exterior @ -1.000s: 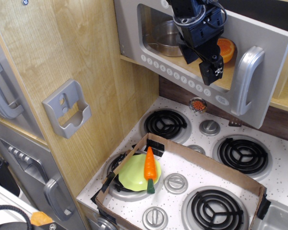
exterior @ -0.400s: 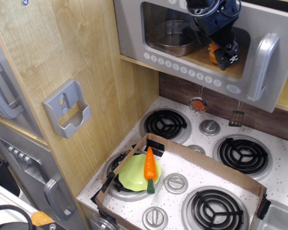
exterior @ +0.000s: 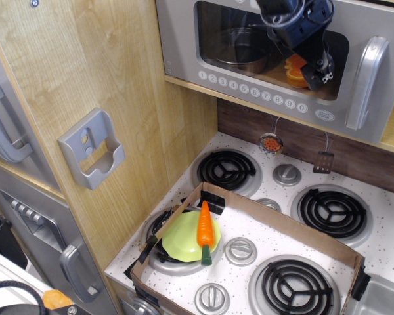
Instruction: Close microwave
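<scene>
The toy microwave [exterior: 184, 39] sits at the top of the view. Its grey-silver door lies almost flush with the cabinet front. The chunky grey handle [exterior: 366, 82] stands at the door's right edge, and a row of white number buttons [exterior: 256, 97] runs along the bottom. Through the dark window I see a metal pot [exterior: 240, 52] and an orange food piece [exterior: 293, 71]. My black gripper [exterior: 323, 71] reaches down from the top edge. Its fingers are together and rest against the door's window, left of the handle. It holds nothing.
Below is a toy stove with black burners [exterior: 226, 169]. A cardboard box [exterior: 289, 226] on it holds a green plate [exterior: 180, 239] and a carrot [exterior: 205, 226]. A grey bracket [exterior: 92, 149] is on the wooden wall, with grey doors and curved handles [exterior: 3, 131] at left. Small utensils [exterior: 270, 142] hang under the microwave.
The microwave door has swung from partly open to nearly flush. My gripper moved right and back with it, staying against the window.
</scene>
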